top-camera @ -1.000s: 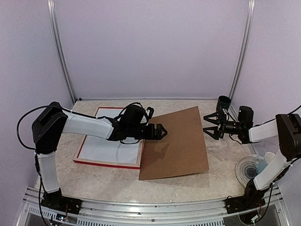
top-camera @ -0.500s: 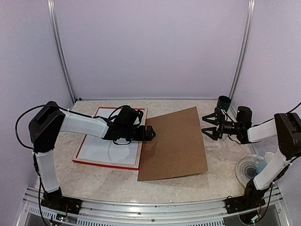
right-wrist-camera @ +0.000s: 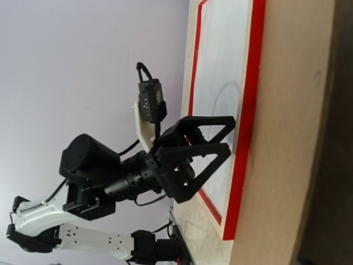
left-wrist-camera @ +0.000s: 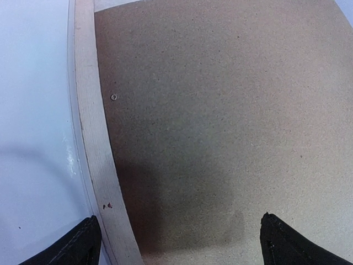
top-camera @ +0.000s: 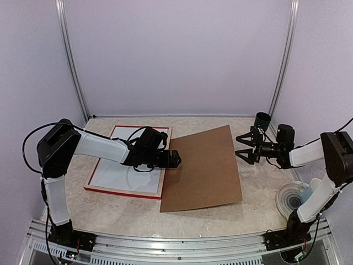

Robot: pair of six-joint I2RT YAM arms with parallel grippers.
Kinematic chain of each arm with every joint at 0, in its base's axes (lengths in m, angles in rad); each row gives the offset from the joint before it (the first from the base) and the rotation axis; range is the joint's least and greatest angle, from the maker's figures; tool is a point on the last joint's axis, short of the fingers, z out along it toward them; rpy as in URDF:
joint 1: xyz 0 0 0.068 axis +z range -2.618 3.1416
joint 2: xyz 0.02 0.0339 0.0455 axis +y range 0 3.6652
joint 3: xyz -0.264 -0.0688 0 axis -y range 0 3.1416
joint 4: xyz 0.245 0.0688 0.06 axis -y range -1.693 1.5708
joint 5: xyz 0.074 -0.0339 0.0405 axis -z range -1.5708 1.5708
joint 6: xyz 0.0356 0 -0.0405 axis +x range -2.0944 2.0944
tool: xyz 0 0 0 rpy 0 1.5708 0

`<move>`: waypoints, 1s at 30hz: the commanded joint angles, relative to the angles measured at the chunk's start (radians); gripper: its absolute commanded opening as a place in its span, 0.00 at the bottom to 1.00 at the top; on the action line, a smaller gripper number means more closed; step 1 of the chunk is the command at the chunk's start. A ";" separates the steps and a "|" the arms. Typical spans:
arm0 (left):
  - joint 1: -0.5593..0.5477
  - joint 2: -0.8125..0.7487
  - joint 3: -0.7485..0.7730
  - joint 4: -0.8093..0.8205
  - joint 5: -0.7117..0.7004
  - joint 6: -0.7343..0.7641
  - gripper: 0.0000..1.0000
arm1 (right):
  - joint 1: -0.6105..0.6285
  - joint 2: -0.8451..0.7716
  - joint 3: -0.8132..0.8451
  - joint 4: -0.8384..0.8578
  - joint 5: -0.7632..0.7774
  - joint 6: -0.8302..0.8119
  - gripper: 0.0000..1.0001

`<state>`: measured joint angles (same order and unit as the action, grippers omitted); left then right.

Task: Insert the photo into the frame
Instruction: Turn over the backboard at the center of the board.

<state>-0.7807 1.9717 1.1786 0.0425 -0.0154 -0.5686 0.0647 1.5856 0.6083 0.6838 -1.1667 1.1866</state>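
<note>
- The frame [top-camera: 122, 192] lies flat on the left of the mottled beige desk [top-camera: 265, 187]. It is a thin rectangle, glossy red outside with pale bare-wood rails, around a smooth white sheet [top-camera: 118, 175]. Whether that sheet is the photo cannot be told.
- A matte brown hardboard panel [top-camera: 204, 168], finely speckled, slopes, its right side raised, with its left edge against the frame's right rail.
- The left hand [top-camera: 175, 160] hovers over that seam, black fingers apart, empty.
- The right hand [top-camera: 245, 148] hangs near the panel's far right corner, fingers spread, holding nothing.

The left pincer [top-camera: 176, 159] and right pincer [top-camera: 239, 147] face each other, gaping.
</note>
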 commanded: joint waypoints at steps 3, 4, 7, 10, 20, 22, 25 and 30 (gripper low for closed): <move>0.000 0.021 -0.025 0.023 0.022 -0.007 0.99 | 0.023 0.007 0.031 0.061 -0.021 0.022 0.90; 0.000 0.021 -0.025 0.027 0.034 -0.008 0.99 | 0.025 0.005 0.032 0.063 -0.021 0.025 0.90; 0.001 0.023 -0.025 0.032 0.043 -0.009 0.99 | 0.034 0.007 0.034 0.084 -0.025 0.042 0.90; 0.000 0.026 -0.026 0.037 0.050 -0.013 0.99 | 0.049 0.013 0.033 0.145 -0.032 0.090 0.90; 0.000 0.021 -0.026 0.039 0.058 -0.014 0.99 | 0.124 0.064 0.068 0.355 -0.051 0.222 0.89; 0.000 0.018 -0.027 0.040 0.057 -0.014 0.99 | 0.141 0.078 0.080 0.391 -0.051 0.244 0.89; 0.000 0.016 -0.027 0.039 0.059 -0.014 0.99 | 0.169 0.103 0.100 0.443 -0.047 0.277 0.89; 0.000 0.012 -0.028 0.039 0.059 -0.014 0.99 | 0.218 0.162 0.131 0.612 -0.035 0.387 0.89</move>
<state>-0.7700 1.9800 1.1599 0.0540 0.0002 -0.5800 0.2398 1.7126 0.6991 1.1088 -1.1877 1.4704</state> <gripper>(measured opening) 0.989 0.892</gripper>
